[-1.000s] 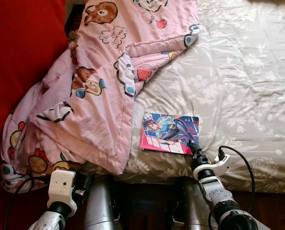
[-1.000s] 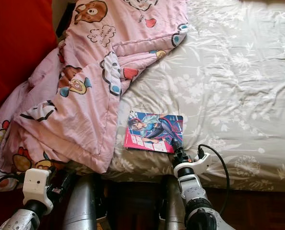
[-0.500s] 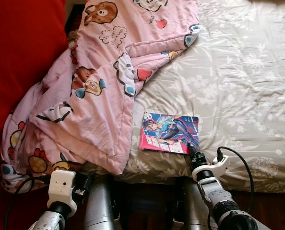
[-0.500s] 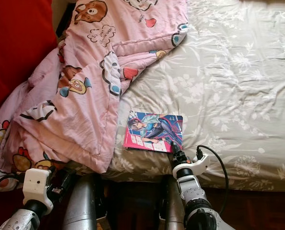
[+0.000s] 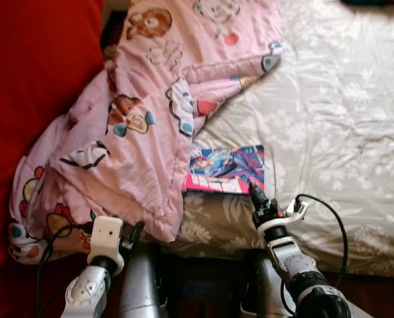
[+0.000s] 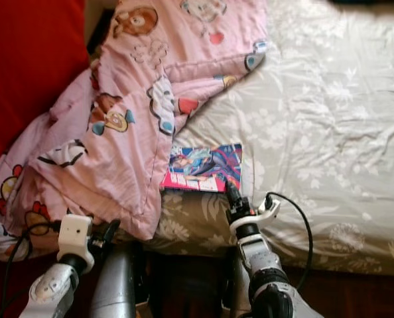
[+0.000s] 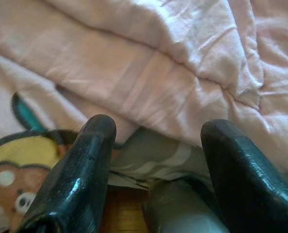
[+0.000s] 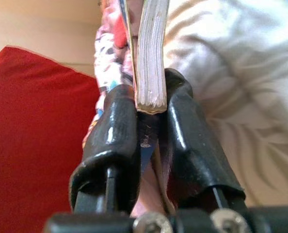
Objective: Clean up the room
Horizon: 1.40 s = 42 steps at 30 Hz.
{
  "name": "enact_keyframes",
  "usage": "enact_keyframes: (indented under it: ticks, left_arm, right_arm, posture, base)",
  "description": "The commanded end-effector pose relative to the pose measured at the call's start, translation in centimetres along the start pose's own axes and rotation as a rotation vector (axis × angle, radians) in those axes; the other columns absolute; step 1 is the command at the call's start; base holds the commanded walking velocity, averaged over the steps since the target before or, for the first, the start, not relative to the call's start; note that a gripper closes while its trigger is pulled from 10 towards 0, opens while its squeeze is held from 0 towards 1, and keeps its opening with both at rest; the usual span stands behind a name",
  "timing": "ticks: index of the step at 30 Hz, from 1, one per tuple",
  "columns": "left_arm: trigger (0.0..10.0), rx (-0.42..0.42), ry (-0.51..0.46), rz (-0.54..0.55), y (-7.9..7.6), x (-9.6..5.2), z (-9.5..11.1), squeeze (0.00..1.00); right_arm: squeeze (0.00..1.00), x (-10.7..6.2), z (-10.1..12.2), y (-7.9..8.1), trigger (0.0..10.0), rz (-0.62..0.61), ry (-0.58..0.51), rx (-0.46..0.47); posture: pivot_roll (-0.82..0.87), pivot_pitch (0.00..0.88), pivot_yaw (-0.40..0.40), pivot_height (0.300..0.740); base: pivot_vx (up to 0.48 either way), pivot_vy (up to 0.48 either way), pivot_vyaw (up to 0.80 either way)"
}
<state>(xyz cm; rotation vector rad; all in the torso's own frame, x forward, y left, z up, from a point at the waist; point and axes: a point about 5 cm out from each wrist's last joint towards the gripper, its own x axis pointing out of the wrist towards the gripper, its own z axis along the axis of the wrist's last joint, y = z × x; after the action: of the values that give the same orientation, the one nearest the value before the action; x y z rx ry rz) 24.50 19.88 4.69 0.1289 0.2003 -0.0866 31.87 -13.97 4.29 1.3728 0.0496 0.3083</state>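
Right wrist view shows the right hand [image 5: 255, 194] clamped on the book [image 5: 227, 169] at the bed's [image 5: 329, 126] near edge. A pink quilt [image 5: 137, 126] lies by the book's left side; bare sheet lies rightward. Left hand [image 7: 153, 170] hangs spread beside the quilt.

The pink quilt [image 5: 144, 126] lay by the comic book's [image 5: 227, 170] left edge; the cover art was too blurred to read.
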Motion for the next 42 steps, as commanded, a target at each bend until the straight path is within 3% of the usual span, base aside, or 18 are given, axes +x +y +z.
enact_keyframes:
  ticks: [1,4,6,8,10,13,14,16,20,23,26,29,35,42]
  left_arm:
    - [10.0,0.003,0.016,0.009,0.1,0.0,-0.7,0.0]
    - [10.0,-0.005,0.003,0.036,0.4,0.8,-0.8,0.0]
    - [10.0,-0.01,0.001,0.043,0.5,1.0,-0.9,0.0]
    - [10.0,-0.039,0.008,0.07,0.8,1.3,-1.4,0.0]
    - [10.0,-0.044,0.01,0.075,0.8,1.4,-1.5,0.0]
    - [10.0,-0.093,0.023,0.11,1.1,1.4,-2.2,0.0]
    - [10.0,-0.105,0.023,0.116,1.1,1.4,-2.3,0.0]
    - [10.0,-0.16,0.029,0.141,1.2,1.4,-2.8,0.0]
    - [10.0,-0.182,0.044,0.147,1.1,1.4,-3.4,0.0]
    - [10.0,-0.216,0.094,0.155,1.0,1.4,-4.6,0.0]
    - [10.0,-0.226,0.114,0.157,0.9,1.3,-5.0,0.0]
    - [10.0,-0.236,0.173,0.158,0.6,1.0,-6.3,0.0]
    - [10.0,-0.241,0.211,0.167,0.5,0.7,-7.2,0.0]
    - [10.0,-0.238,0.34,0.162,-0.3,-0.2,-9.3,0.0]
  right_arm:
    - [0.0,-0.4,-0.1,0.0,0.0,0.034,-0.001,-0.013]
    - [0.0,-1.0,1.1,0.2,0.0,0.04,-0.041,-0.117]
    - [0.0,-1.0,1.3,0.4,0.0,0.043,-0.043,-0.138]
    - [0.0,-1.3,2.3,1.0,0.0,0.029,-0.057,-0.272]
    - [0.0,-1.3,2.4,1.2,0.0,0.023,-0.059,-0.297]
    - [0.0,-1.7,3.5,2.0,0.0,-0.002,-0.084,-0.417]
    - [0.0,-1.7,3.6,2.1,10.0,-0.008,-0.082,-0.451]
    - [0.0,-1.9,3.5,2.4,10.0,-0.036,-0.042,-0.612]
    - [0.0,-2.3,3.5,2.1,10.0,-0.082,-0.055,-0.659]
    - [0.0,-3.3,3.4,0.3,10.0,-0.234,-0.021,-0.77]
    - [0.0,-3.7,3.0,-0.1,10.0,-0.25,-0.002,-0.795]
    - [0.0,-4.9,2.6,-1.2,10.0,-0.343,0.002,-0.849]
    - [0.0,-4.7,2.1,-0.7,10.0,-0.322,0.013,-0.933]
    - [0.0,-4.5,2.6,-0.5,10.0,-0.331,-0.014,-0.999]
  posture:
    - [0.12,0.107,-0.014,0.581]
    - [0.11,0.06,-0.028,0.581]
    - [0.1,0.055,-0.03,0.581]
    - [0.08,0.022,-0.037,0.581]
    - [0.08,0.022,-0.037,0.581]
    - [0.06,0.0,-0.044,0.581]
    - [0.06,0.0,-0.045,0.581]
    - [0.05,0.0,-0.048,0.581]
    - [0.04,0.0,-0.05,0.581]
    - [0.03,0.0,-0.049,0.596]
    - [0.03,0.0,-0.048,0.606]
    - [0.03,0.0,-0.053,0.631]
    - [0.02,0.0,-0.057,0.656]
    - [0.01,0.0,-0.071,0.701]
  base:
    - [0.0,0.0,0.0]
    - [0.0,0.0,0.0]
    - [0.0,0.0,0.0]
    - [0.0,0.0,0.0]
    - [0.0,0.0,0.0]
    - [0.0,0.0,0.0]
    - [0.0,0.0,0.0]
    - [0.0,0.0,0.0]
    - [0.0,0.0,0.0]
    - [0.0,0.0,0.0]
    - [0.0,0.0,0.0]
    - [0.0,0.0,0.0]
    - [0.0,0.0,0.0]
    - [0.0,0.0,0.0]
